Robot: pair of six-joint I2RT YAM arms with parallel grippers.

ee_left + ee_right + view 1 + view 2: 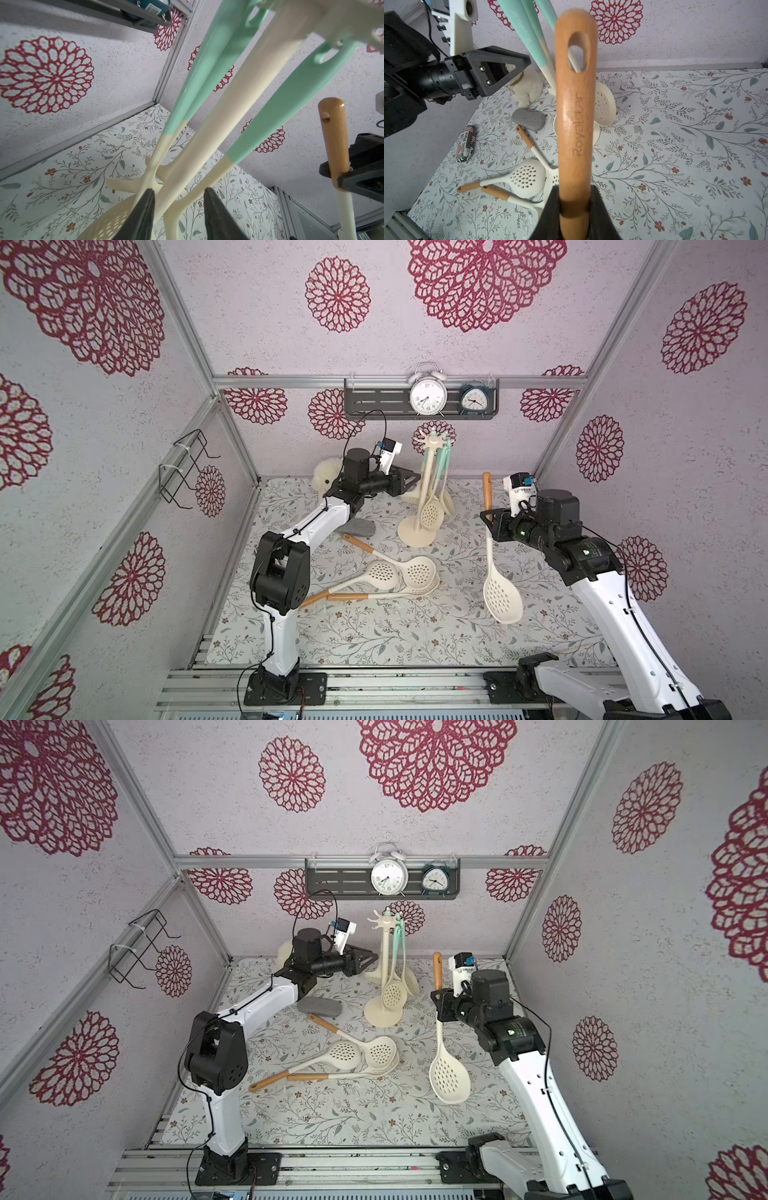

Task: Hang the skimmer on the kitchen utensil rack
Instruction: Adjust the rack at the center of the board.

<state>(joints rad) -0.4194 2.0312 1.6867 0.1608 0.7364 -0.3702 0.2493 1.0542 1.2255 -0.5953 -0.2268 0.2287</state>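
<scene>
1. Grip: the right gripper (575,200) has its black fingers (550,209) drawn narrow and clamped on the lower wooden grip of item 2.
2. Held piece: skimmer (490,560) with an orange-brown wooden handle, cream shaft and cream perforated oval head. It is off the mat, long axis near upright, hanging hole uppermost, head below the fingers. It is near item 3 on its right-arm side, not touching.
3. Target: kitchen utensil rack (424,489), a tall cream pole on a round flat base with a star-shaped crown of small hooks. The crown appears higher than the handle hole. Judged need: lift, then carry the hole sideways onto a free hook.
4. Second arm: the left gripper (179,193) has its fingers (145,214) part-way apart, straddling the rack's pole below the crown. Gaps show, and no contact can be made out.
5. Already hung: mint-handled utensils (207,68) on the crown's skimmer-facing side.
</scene>
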